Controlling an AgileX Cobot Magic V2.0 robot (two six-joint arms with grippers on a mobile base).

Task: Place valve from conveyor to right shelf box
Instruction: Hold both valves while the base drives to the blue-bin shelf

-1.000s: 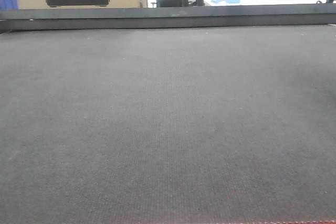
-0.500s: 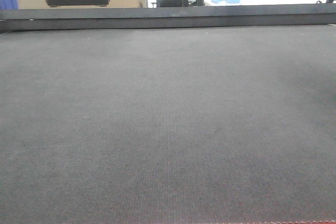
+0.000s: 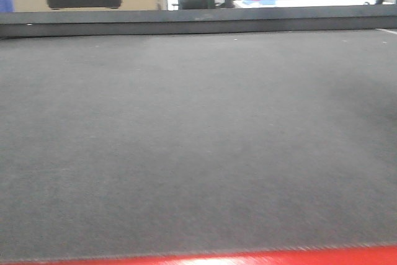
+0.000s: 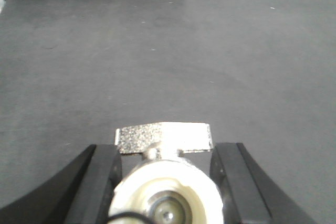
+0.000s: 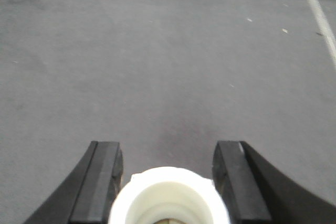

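The valve (image 4: 165, 182) is being held clamped in the left gripper (image 4: 166, 149) over the conveyor (image 3: 198, 141), a white-capped piece (image 5: 169, 195), likely a second valve, is being gripped likewise by the right gripper (image 5: 167, 148), and delivery to the right shelf box, unseen, is being judged outstanding.

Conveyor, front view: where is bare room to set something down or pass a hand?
The conveyor is bare from the red strip at its near edge to the dark rail at the back. Crowded only between the jaws: the left gripper holds the valve, and a white-capped part fills the right gripper.
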